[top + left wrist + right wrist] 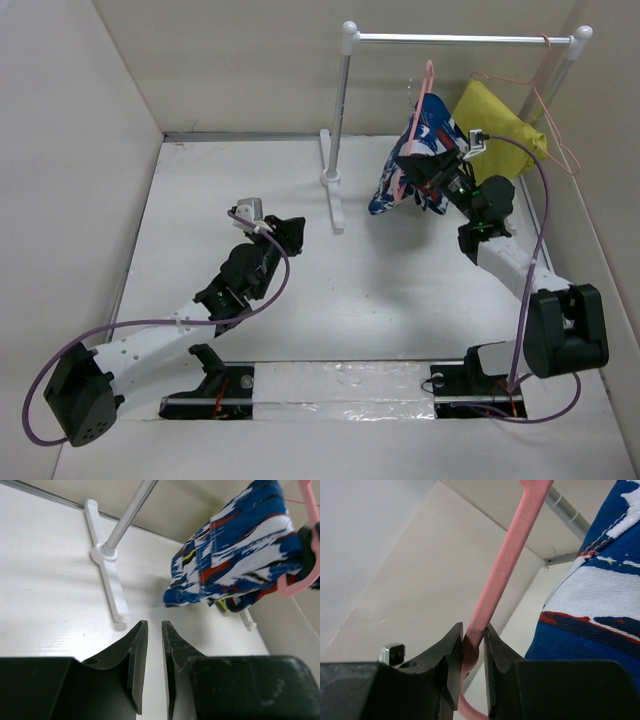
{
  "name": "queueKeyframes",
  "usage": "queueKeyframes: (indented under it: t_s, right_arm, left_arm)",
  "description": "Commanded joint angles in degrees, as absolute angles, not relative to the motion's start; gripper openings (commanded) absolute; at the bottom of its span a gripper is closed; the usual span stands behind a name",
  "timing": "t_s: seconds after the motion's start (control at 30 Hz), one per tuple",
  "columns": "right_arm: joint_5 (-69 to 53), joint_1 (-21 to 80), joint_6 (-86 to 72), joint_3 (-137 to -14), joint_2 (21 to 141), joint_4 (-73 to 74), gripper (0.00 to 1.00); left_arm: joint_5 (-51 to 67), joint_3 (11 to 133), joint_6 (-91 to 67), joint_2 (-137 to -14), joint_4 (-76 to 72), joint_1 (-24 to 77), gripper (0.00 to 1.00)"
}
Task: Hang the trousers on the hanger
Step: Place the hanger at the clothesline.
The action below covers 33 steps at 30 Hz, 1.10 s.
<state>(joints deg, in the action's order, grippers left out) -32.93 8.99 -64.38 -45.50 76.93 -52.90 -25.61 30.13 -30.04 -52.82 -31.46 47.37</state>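
Note:
The blue patterned trousers (432,135) hang draped over the pink hanger (428,80), in the air just in front of the rack. My right gripper (420,170) is shut on the hanger's wire. In the right wrist view the pink hanger (505,565) runs up from between the right gripper (473,626) jaws, with the trousers (590,610) to the right. My left gripper (296,232) hovers over the middle of the table, apart from the cloth. In its own view the left gripper (154,622) shows a narrow empty gap, with the trousers (235,555) and hanger (300,582) ahead.
A white rack stands at the back, with its left post (340,130), top rail (450,38) and floor foot (110,580). A yellow garment (490,120) hangs on a second pink hanger (555,130) at the rail's right end. Walls close in the table on three sides.

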Motion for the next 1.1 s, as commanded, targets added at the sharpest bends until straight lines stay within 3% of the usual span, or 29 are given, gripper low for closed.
queueKeyframes:
  t_s: [0.0, 0.37, 0.83, 1.07]
  right_arm:
    - [-31.20, 8.27, -65.83, -54.83, 76.99, -72.17, 0.00]
    - [-29.97, 4.75, -68.81, -68.46, 86.74, -70.48, 0.00]
    - [-33.22, 1.05, -75.23, -80.32, 99.22, -73.03, 0.00]
    - [-33.14, 0.00, -76.03, -76.21, 100.63, -75.23, 0.00]
  left_arm:
    - [-27.60, 28.04, -26.64, -51.15, -35.33, 47.02, 0.16]
    - [-26.54, 25.93, -26.19, -48.25, -35.59, 47.02, 0.25]
    - [-26.98, 25.93, -26.37, -49.83, -35.86, 47.02, 0.28]
    - [-27.86, 26.02, -26.54, -50.27, -35.60, 47.02, 0.29]
